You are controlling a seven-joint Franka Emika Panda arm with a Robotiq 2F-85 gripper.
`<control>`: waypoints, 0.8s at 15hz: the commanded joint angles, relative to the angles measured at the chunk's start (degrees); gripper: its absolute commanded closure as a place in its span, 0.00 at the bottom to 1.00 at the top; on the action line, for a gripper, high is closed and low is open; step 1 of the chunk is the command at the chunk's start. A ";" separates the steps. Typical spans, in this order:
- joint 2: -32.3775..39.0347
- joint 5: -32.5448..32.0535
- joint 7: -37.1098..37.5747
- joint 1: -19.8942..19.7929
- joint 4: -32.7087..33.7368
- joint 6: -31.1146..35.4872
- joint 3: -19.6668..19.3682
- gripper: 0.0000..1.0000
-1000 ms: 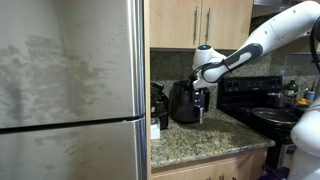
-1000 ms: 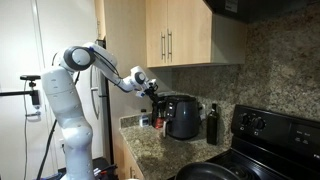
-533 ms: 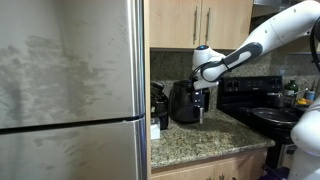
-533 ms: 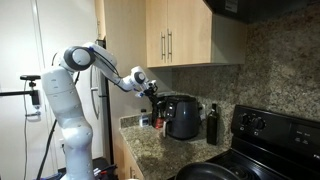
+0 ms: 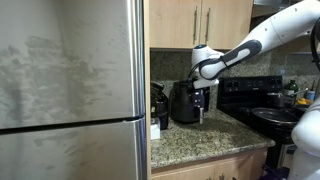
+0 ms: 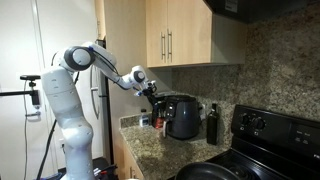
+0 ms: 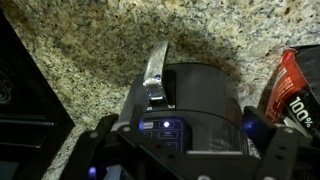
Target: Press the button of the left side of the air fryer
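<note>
I am looking at the air fryer (image 5: 183, 102), which is showing in both exterior views as a glossy black, rounded barrel. Through the wrist camera I am looking down on its dark front. A silvery handle (image 7: 154, 76) is jutting out from it over the speckled granite countertop (image 7: 90, 40). A few small bluish lights (image 7: 166, 127) are glowing on the dark surface at the near edge of the picture.

The fryer is standing upright on the countertop, back by the wall under the wooden cabinets (image 5: 200, 22). It is sitting between the steel refrigerator (image 5: 70, 90) and the black stove (image 5: 250, 97). In an exterior view a dark bottle (image 6: 211, 124) is standing just beside it on the stove side. In the wrist view a red packet (image 7: 296, 85) is lying near it.

I am holding the gripper (image 6: 153, 96) pointing down at the fryer's upper edge, on the side away from the bottle. In the wrist view its two fingers (image 7: 268, 135) are reaching in from the bottom corners, spread wide and gripping nothing. The fryer's front is lying beyond them, and the glowing lights are sitting between them. I cannot tell from any view whether a fingertip is touching the fryer or hanging just short of it.
</note>
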 commanded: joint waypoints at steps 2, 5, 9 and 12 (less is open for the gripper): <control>-0.07 0.88 2.48 -0.14 0.15 1.25 0.08 0.00; -0.01 0.56 3.74 -0.07 0.21 0.31 0.06 0.00; -0.01 0.59 4.18 -0.07 0.21 0.30 0.06 0.00; 5.53 2.89 0.86 0.30 3.99 -3.91 -0.40 0.00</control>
